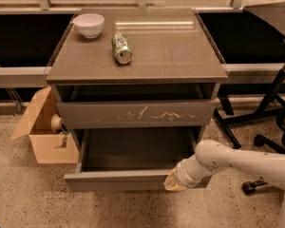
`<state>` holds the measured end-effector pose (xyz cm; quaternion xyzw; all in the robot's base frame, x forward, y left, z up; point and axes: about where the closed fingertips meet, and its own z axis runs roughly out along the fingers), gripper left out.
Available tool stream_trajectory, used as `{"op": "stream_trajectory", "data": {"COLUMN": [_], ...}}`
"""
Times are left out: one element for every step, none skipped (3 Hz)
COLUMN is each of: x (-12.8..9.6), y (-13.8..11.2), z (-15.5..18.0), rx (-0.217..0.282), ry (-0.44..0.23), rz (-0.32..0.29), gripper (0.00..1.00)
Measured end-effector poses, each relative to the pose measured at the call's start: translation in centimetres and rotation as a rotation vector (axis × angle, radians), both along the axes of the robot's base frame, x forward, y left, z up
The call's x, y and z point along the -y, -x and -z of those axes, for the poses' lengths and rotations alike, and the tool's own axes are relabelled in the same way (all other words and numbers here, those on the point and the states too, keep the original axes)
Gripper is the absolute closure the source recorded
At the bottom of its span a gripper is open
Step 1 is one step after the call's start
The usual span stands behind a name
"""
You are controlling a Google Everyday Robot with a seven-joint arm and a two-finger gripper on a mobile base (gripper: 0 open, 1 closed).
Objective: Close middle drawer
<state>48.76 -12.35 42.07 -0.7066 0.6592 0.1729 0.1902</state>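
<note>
Camera view places the pincer [173, 182], its opening not discernible, at the right end of the open middle drawer [114, 180] front, where an off-centre push may skew and jam the drawer.

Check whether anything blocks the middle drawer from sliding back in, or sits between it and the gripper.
Nothing visible. The middle drawer is pulled out, its inside bare, with the gripper at its front's right end. The cardboard box sits off to the left.

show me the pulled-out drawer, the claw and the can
pulled-out drawer [114, 180], camera view, middle of its front panel
claw [173, 183], camera view, its tip at the drawer front's right end
can [122, 49], camera view, its side
</note>
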Motion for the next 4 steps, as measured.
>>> {"op": "stream_trajectory", "data": {"x": [0.47,0.47,0.77,1.04], "y": [-0.6,-0.61,-0.87,-1.16], "z": [-0.16,-0.17,-0.13,-0.08], "rx": [0.008,0.008,0.006,0.007], "ry": [0.006,0.006,-0.001,-0.009], "rz": [0.027,0.028,0.042,0.051], "gripper": [0.4,0.18,0.0,0.0]}}
